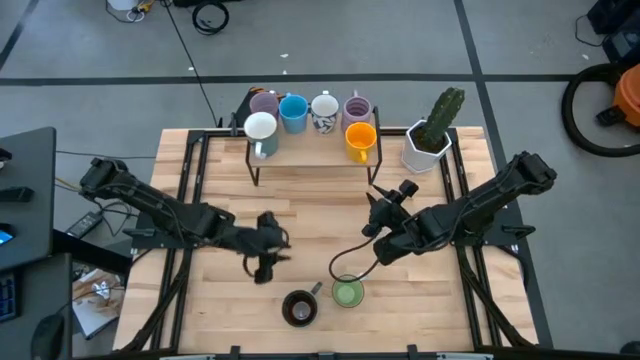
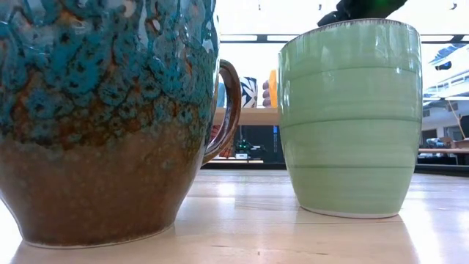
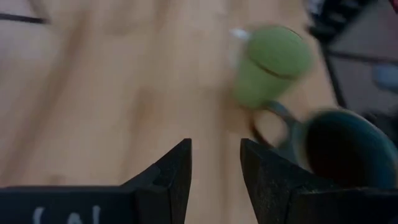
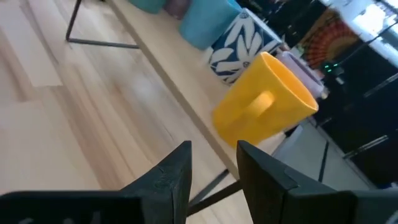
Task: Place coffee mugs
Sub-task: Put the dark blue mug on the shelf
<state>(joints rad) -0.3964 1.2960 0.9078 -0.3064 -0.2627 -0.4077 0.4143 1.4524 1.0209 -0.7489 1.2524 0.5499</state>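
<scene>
Two mugs off the shelf, at the table's near edge: dark brown mug point(image 1: 299, 308) and green mug point(image 1: 347, 293), side by side. Left gripper point(image 1: 266, 262), fingers slightly apart and empty, stood nearest the brown. Right gripper point(image 1: 383, 212), likewise empty, faced the shelf point(image 1: 312, 148).

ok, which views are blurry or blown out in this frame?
Left wrist view: motion blur smears the green mug and dark brown mug. Low view: backlit, bright windows wash out the background; both mugs crowd the lens. Right wrist view: orange mug fairly sharp, far corner overexposed. High view: even light, sharp.
</scene>
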